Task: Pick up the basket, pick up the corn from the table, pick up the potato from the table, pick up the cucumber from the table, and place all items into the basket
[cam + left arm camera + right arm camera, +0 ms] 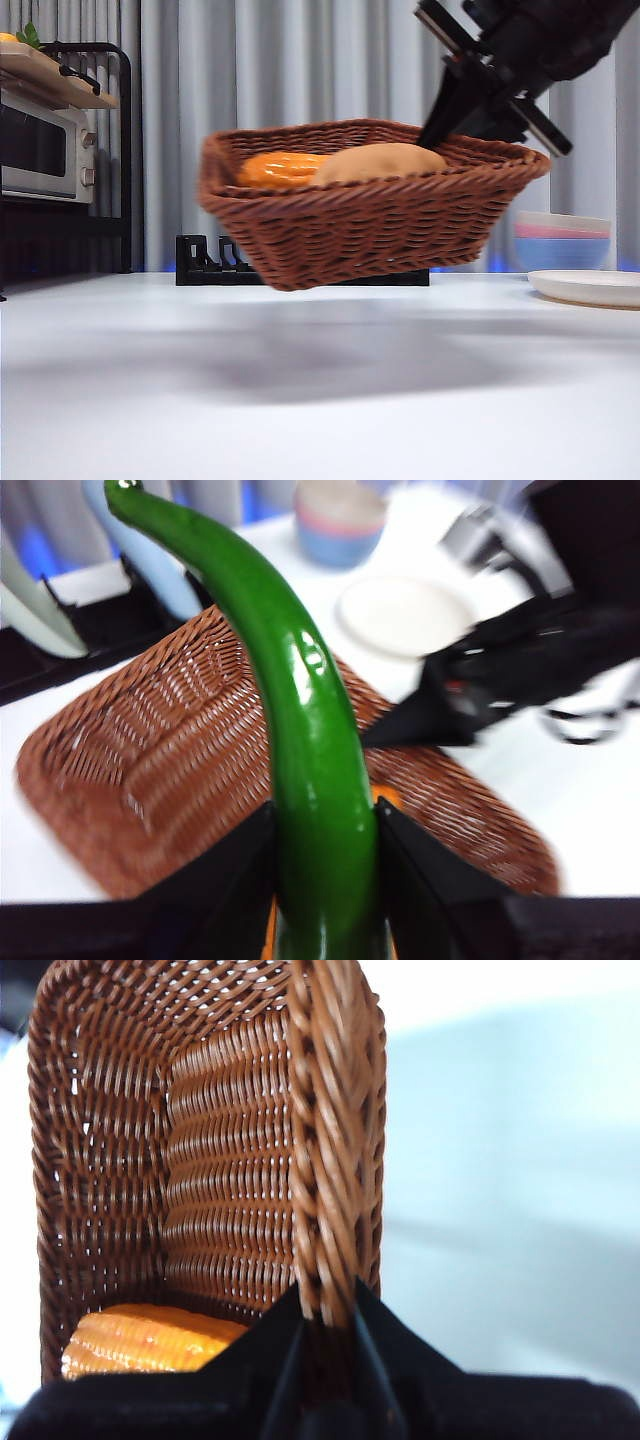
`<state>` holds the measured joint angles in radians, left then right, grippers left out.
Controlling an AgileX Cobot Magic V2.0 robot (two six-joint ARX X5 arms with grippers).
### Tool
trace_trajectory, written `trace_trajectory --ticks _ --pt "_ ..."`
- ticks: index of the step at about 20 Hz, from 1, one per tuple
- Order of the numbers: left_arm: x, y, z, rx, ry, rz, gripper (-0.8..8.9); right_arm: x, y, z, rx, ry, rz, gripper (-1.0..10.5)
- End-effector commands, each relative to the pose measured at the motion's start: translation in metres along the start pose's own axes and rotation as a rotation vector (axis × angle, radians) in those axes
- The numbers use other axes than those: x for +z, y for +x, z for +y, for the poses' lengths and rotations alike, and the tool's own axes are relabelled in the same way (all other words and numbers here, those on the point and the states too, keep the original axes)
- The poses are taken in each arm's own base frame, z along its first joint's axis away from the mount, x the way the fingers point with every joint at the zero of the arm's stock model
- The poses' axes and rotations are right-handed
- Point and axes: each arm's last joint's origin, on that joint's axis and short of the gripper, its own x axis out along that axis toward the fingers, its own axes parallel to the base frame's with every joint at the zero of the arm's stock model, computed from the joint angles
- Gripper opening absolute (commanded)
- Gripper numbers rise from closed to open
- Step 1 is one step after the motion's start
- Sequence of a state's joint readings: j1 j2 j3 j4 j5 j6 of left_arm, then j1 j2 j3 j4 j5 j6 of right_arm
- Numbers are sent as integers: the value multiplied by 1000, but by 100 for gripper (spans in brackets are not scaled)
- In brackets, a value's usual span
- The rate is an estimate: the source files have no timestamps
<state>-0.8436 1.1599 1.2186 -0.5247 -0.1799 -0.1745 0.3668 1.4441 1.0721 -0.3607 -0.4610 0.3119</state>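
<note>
Brown wicker fills the middle of the front view: the basket (370, 215) hangs clear of the white worktop (300, 400), tilted, with a soft shadow beneath it. The corn (280, 170) and the potato (380, 162) lie inside it, touching, both showing above the braided rim. The right gripper (440, 128) comes down from the upper right corner, its fingers (455, 105) meeting the basket's rim on that side. Behind stand a stack of pastel bowls (562, 240), a white plate (588, 287), a black rack (205, 262) and a microwave oven (45, 150).

In the left wrist view the cucumber (300, 730) stands between the two fingers (430, 880) of the left gripper (325, 880), which are clamped on its lower end; its curved, glossy body rises away from them. The basket (150, 760) lies below, and the other arm's gripper reaches its rim.

In the right wrist view the right gripper (325, 1325) has its fingers (385, 1335) closed on the basket's braided rim (330, 1140), one finger inside the wall and one outside. The corn (145, 1340) rests on the basket's floor just beside them.
</note>
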Motion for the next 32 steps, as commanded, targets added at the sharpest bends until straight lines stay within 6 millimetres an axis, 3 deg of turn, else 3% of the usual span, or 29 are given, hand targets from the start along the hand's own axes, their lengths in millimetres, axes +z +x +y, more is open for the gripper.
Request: trace_trajectory --ticks 1,4,6,7,9,10,14,18,22,25,28,30,32 --pt "5 37 5 41 63 69 -8 2 1 10 37 9 -6 -12" --pt "-4 91 12 73 61 196 -8 0 4 15 47 16 4 -12" --pt "-14 112 15 90 62 257 14 -1 4 15 48 18 7 -12" --pt "-18 117 15 91 64 283 134 -1 4 15 47 20 11 -12" --pt "-22 118 16 95 68 313 573 -2 4 14 41 26 23 -12" --pt "-21 117 15 93 69 314 632 -2 4 14 40 27 24 -12" --pt "-5 98 14 92 71 321 629 -2 4 14 33 25 21 -12" --pt "26 54 9 72 72 252 628 -1 10 7 -21 45 11 -12" --pt "56 0 10 47 70 84 628 -2 43 -9 -26 173 22 -12" --pt "64 -27 12 41 60 11 627 -8 72 -25 -48 288 62 -12" --pt "64 -40 14 47 64 -5 627 -20 92 -39 -82 337 134 -12" --pt "63 -41 14 48 69 6 626 -24 94 -42 -102 329 166 3" --pt "61 -41 15 53 93 19 624 -25 89 -40 -110 307 183 138"
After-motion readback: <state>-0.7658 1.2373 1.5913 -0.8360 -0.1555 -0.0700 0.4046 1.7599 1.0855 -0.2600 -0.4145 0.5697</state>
